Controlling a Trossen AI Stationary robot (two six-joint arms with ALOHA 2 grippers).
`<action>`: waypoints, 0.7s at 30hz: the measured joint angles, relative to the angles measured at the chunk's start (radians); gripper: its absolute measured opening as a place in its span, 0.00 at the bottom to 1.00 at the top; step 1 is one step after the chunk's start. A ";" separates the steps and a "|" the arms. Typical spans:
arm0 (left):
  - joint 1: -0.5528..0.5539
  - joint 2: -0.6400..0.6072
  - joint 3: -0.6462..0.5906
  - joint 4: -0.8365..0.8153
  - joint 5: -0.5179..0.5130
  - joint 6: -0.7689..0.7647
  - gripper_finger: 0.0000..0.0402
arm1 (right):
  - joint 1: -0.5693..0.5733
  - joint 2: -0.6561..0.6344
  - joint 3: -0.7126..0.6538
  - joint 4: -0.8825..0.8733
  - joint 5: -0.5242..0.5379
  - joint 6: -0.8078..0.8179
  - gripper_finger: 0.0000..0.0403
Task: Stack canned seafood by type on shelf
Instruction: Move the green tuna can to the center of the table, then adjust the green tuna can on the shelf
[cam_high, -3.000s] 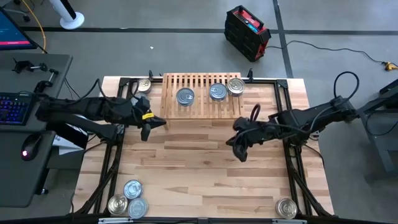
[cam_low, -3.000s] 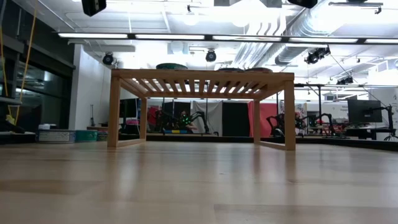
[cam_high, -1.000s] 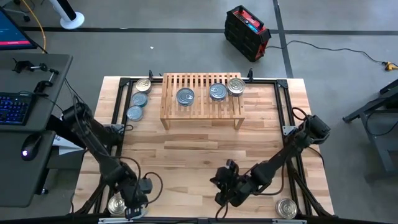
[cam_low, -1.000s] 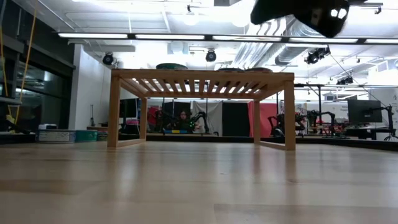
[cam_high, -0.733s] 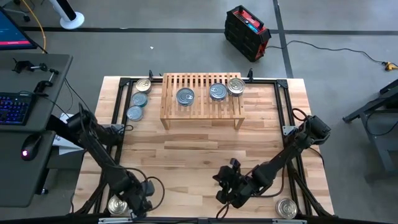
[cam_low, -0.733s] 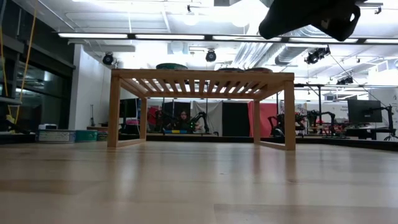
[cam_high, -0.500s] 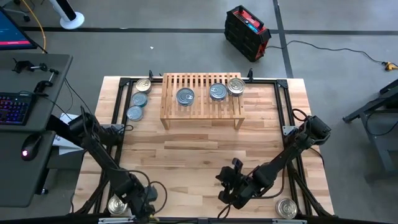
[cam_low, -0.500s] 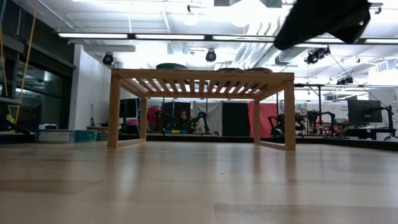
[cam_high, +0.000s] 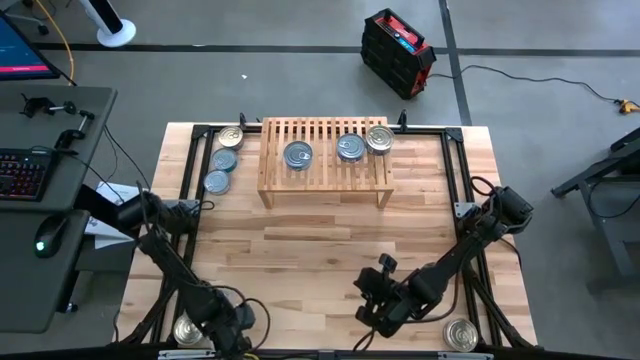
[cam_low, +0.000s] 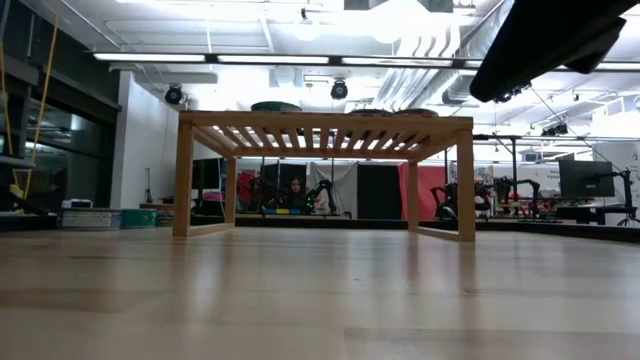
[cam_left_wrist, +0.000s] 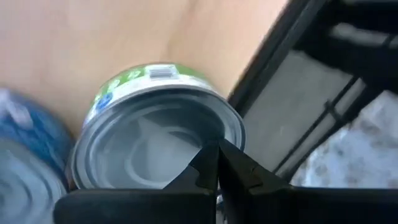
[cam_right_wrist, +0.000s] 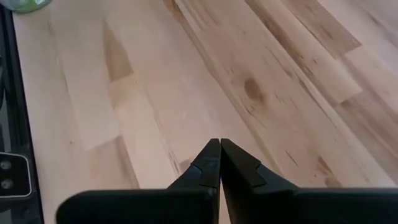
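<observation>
Shifting nearer tin (cam_high: 461, 334) — left gripper

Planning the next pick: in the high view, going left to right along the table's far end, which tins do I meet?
Gold-lidded tin → two bluish tins beside the shelf → on the shelf: bluish tin → bluish tin → gold-lidded tin.

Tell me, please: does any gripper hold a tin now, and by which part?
Nothing is held. The left gripper is shut, empty, above a green-labelled tin; the right gripper is shut over bare table.
</observation>
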 joint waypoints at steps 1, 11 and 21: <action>0.019 0.000 0.000 -0.001 -0.039 0.006 0.00 | 0.000 0.000 0.000 0.001 0.000 0.000 0.00; 0.294 0.001 0.023 0.020 -0.357 0.286 0.00 | -0.001 -0.001 0.000 0.003 -0.001 0.000 0.00; 0.384 -0.167 0.245 -0.321 -0.570 0.547 0.00 | 0.001 -0.083 0.000 -0.009 0.074 -0.020 0.00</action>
